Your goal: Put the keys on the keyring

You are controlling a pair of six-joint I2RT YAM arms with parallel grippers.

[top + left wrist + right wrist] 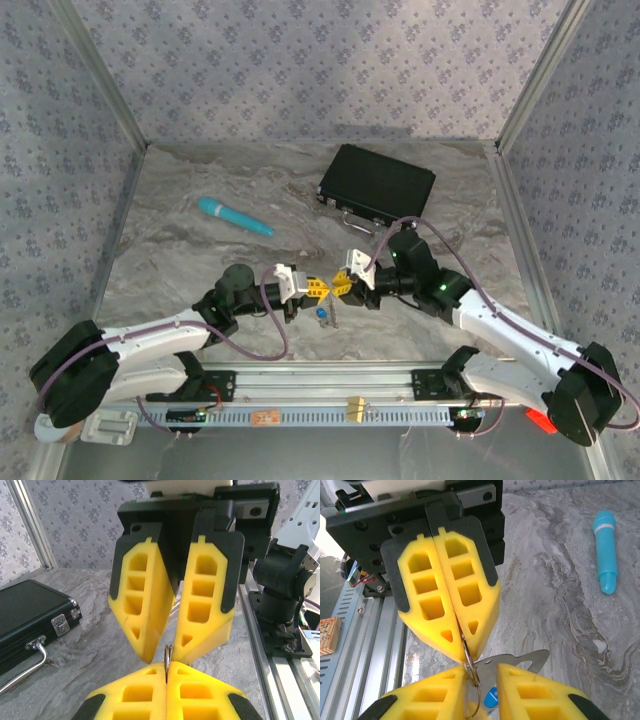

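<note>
Keyring (469, 666) mostly buried between the left fingers (427, 585), blue key (491, 698) head half behind the right fingers (540, 695).

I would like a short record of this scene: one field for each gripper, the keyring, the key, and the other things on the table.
left gripper: shut on the keyring, tip to tip with the other gripper
right gripper: jaws a little apart around the ring; grip unclear
key: silvery blade at the ring, blue head below; threaded or not, cannot tell
teal pen: lying on the table, far left
black case: closed, at the back
</note>
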